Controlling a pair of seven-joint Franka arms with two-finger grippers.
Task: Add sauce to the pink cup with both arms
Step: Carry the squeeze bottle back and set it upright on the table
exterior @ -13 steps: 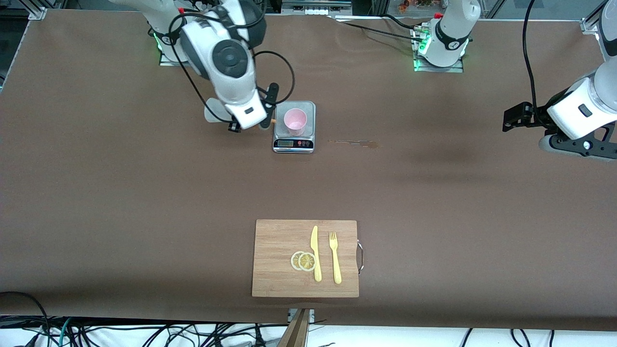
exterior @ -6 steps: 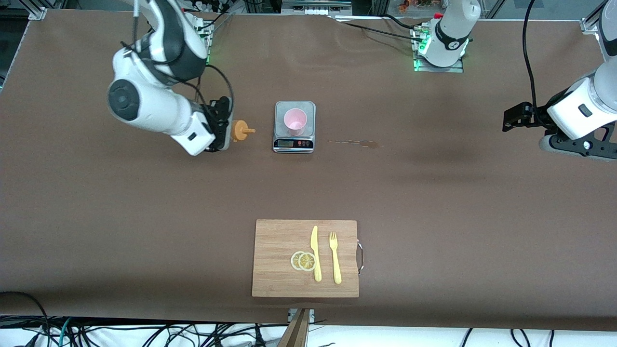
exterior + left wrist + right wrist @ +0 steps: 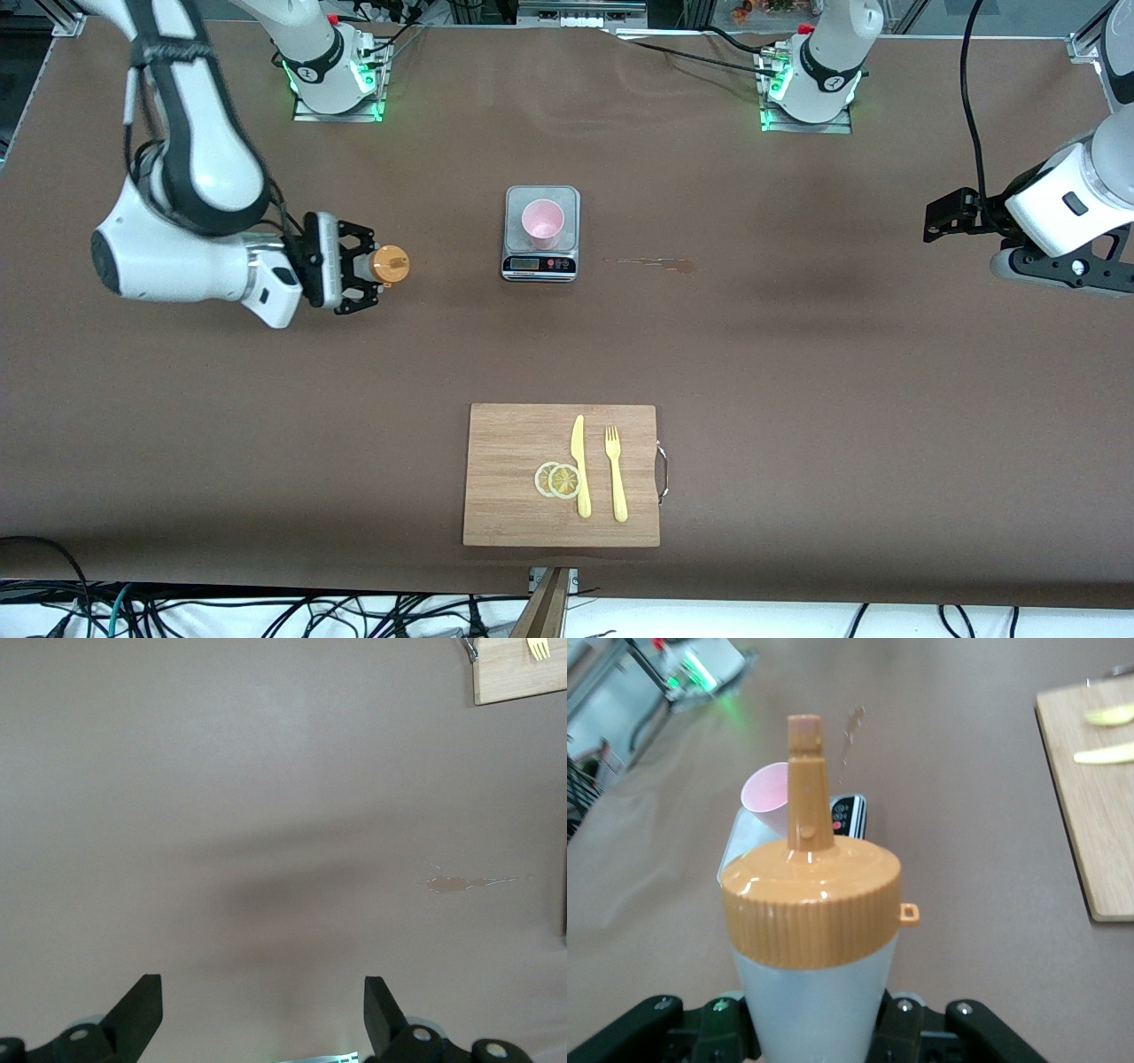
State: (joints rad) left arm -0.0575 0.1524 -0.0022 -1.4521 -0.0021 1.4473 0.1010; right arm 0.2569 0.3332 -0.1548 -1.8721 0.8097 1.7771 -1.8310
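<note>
The pink cup (image 3: 542, 221) stands upright on a small grey scale (image 3: 539, 264) and also shows in the right wrist view (image 3: 765, 796). My right gripper (image 3: 363, 267) is shut on the whitish squeeze bottle (image 3: 815, 992) with the orange nozzle cap (image 3: 389, 264). It holds the bottle nozzle-up over bare table, between the scale and the right arm's end. A thin brown sauce streak (image 3: 657, 262) lies on the table beside the scale and shows in the left wrist view (image 3: 454, 883). My left gripper (image 3: 941, 218) waits open and empty (image 3: 261, 1014) at the left arm's end.
A wooden cutting board (image 3: 505, 443) lies near the front camera's edge. On it are a yellow knife (image 3: 580, 465), a yellow fork (image 3: 615, 474) and two lemon slices (image 3: 557, 479). The board's edge shows in the right wrist view (image 3: 1081, 815).
My right gripper has carried the bottle away from the scale toward the right arm's end of the table and turned it from nozzle-toward-cup to nozzle-up. The left arm has not moved.
</note>
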